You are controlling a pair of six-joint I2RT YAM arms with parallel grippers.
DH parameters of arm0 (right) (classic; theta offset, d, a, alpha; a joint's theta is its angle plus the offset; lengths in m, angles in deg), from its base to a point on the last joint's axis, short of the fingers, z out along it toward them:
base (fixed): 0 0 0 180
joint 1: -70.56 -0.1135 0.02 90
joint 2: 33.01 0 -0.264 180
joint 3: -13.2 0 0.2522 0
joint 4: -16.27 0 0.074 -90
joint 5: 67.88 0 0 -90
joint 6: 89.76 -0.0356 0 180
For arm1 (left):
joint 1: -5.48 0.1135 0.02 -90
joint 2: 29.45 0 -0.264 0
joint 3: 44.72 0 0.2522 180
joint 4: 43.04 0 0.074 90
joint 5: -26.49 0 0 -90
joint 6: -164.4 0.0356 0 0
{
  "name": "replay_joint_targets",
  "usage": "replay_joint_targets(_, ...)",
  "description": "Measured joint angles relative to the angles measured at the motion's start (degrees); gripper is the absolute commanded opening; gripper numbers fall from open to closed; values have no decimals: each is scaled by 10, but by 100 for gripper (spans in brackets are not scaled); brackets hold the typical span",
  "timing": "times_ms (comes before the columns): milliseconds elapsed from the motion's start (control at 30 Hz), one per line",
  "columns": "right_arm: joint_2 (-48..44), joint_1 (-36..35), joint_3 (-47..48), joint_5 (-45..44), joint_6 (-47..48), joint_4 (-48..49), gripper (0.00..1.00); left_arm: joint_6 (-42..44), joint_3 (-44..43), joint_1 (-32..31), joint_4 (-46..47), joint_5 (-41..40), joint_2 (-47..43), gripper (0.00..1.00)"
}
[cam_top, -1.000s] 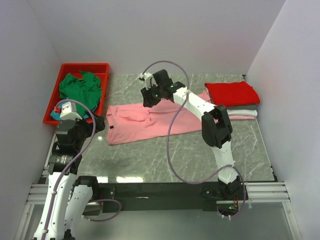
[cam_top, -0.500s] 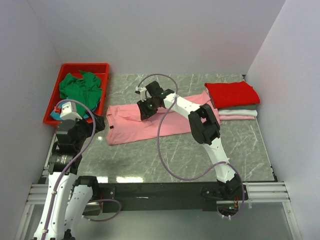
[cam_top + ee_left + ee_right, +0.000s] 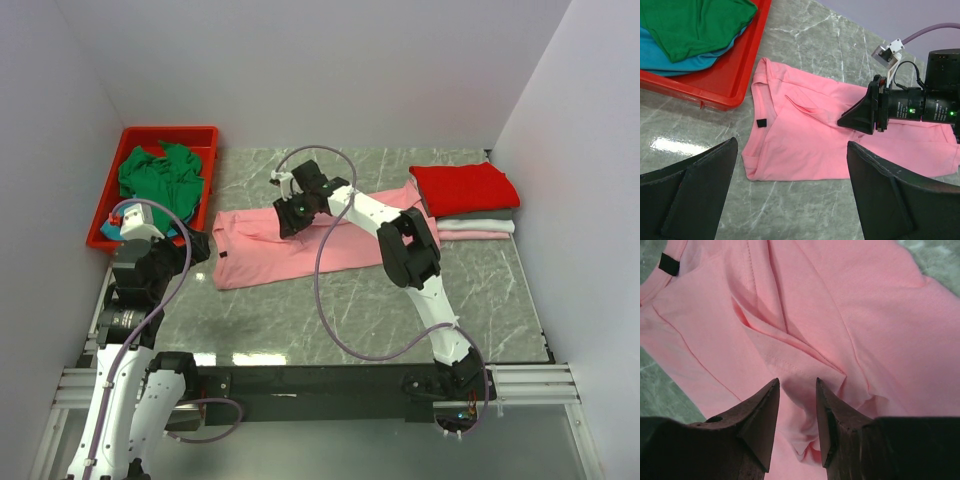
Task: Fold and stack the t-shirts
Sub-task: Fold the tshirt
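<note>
**Desk** (image 3: 300,325): grey marble-patterned top, walled on three sides.

**Salmon pink t-shirt** (image 3: 255,262): lies spread across the middle of the desk, long axis left to right. It is mostly flat, with creases and a raised fold near its middle. The dark neck label (image 3: 761,122) sits at its left end, close to the red plastic bin (image 3: 722,95).

**Right tool** (image 3: 797,385): reaches in over the centre of the pink shirt, pointing down at the raised fold. The jaws are part-way apart with a narrow gap, and pink fabric shows through that gap. The tips are at or just above the cloth, one on each side of the crease. No cloth is visibly clamped between them.

**Left tool** (image 3: 792,145): jaws spread wide, nothing between them. It hangs above the near-left part of the desk, beside the bin, looking down on the shirt's left end.

**Bin contents:** a crumpled green t-shirt (image 3: 160,175) on top, a teal t-shirt (image 3: 670,60) under it.

**Far right of the desk:** a stack with a folded red t-shirt (image 3: 465,187) on top. A pale folded layer (image 3: 480,225) and a pink layer (image 3: 470,236) lie beneath. The pink shirt's right end reaches up to the stack.
</note>
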Motion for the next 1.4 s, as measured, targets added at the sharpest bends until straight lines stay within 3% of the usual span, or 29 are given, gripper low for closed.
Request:
replay_joint_targets(967,32,6,40,-39,-2,-6,43,0,0,0,0,0,0,95)
replay_joint_targets(1100,33,6,41,-38,-1,-10,32,0,0,0,0,0,0,95)
replay_joint_targets(1300,33,6,41,-39,3,-14,6,0,0,0,0,0,0,95)
replay_joint_targets(1400,33,6,41,-39,5,-14,0,0,0,0,0,0,0,95)
